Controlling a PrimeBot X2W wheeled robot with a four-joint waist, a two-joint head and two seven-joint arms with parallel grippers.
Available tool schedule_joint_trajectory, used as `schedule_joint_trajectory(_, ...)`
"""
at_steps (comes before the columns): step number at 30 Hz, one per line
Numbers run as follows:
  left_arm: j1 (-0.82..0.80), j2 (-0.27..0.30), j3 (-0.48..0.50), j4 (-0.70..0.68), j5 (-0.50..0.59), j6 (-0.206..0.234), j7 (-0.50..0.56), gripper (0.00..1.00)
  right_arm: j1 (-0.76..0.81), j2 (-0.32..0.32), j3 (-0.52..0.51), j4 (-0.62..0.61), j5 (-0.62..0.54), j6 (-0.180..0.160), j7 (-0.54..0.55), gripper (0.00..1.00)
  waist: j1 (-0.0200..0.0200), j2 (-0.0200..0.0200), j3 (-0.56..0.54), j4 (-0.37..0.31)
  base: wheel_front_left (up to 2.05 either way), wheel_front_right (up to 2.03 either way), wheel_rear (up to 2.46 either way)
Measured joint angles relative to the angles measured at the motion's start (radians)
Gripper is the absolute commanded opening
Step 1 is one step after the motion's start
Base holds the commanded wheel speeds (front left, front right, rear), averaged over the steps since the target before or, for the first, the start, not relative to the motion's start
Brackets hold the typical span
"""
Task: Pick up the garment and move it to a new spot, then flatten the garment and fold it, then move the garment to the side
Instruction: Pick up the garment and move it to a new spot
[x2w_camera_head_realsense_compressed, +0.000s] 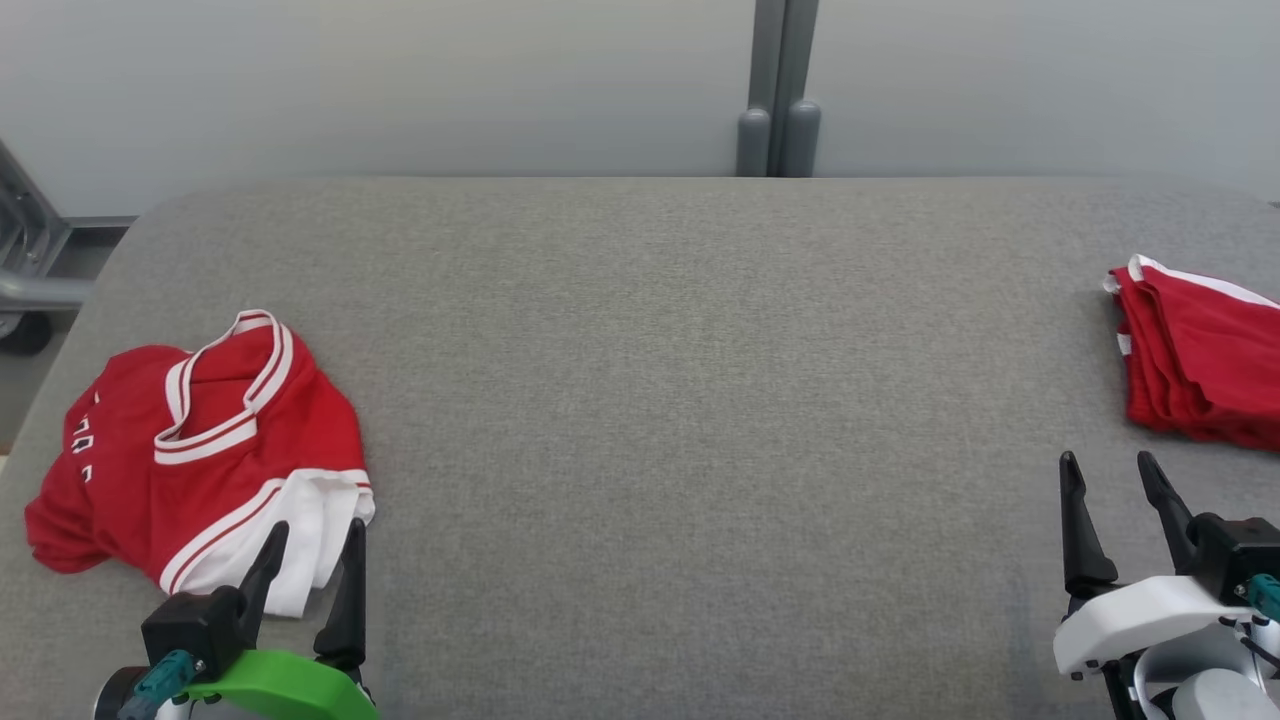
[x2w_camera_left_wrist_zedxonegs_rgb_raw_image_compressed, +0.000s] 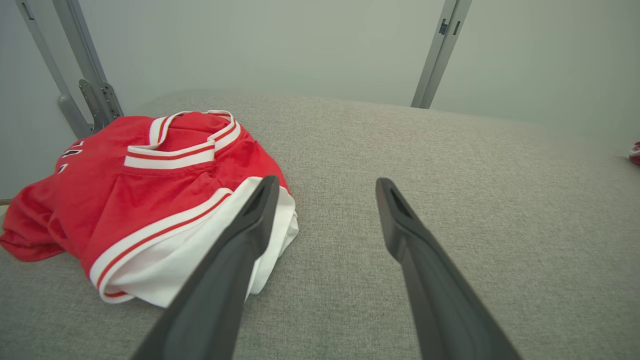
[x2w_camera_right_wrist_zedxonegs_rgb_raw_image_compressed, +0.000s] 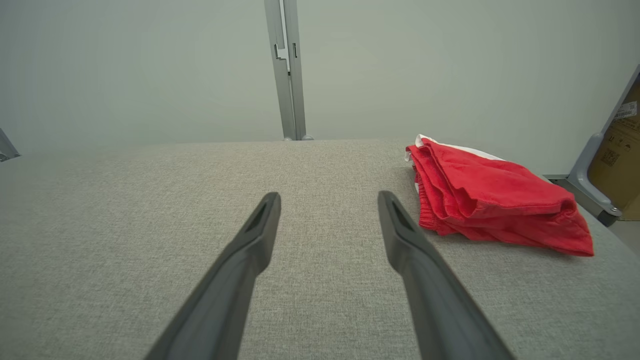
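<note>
The crumpled red garment lies at the left end of the grey table, its white hem just beside your left gripper, whose 2 fingers stand apart and empty. Bring them down over a thick red fold rather than the loose hem, and close fully before lifting. Your right gripper, fingers also apart, is near a folded red stack; leave that alone.

Grey fabric-covered table before pale wall panels
A grey metal post divides the panels; a cardboard box stands beside one corner.
</note>
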Motion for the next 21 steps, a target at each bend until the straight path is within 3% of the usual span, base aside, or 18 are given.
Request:
schedule_joint_trajectory(6, 0.003, -0.008, 0.031, 0.007, 0.0, 0.003, 0.0, 1.0, 0.01, 0.004, 0.043, -0.003, -0.016, 0.004, -0.001, 1.0, 0.0, 0.0, -0.006, 0.065, 0.0, 0.0, 0.0)
schedule_joint_trajectory(14, 0.056, -0.021, 0.128, -0.009, 0.0, 0.019, 0.0, 1.0, -0.032, 0.013, 0.123, 0.009, -0.053, 0.055, -0.001, 1.0, 0.0, 0.0, -0.019, 0.178, 0.0, 0.0, 0.0)
schedule_joint_trajectory(21, 0.075, -0.023, 0.138, -0.018, 0.006, 0.021, 0.0, 1.0, -0.034, 0.024, 0.13, 0.024, -0.053, 0.057, -0.001, 1.0, 0.0, 0.0, -0.035, 0.27, 0.0, 0.0, 0.0)
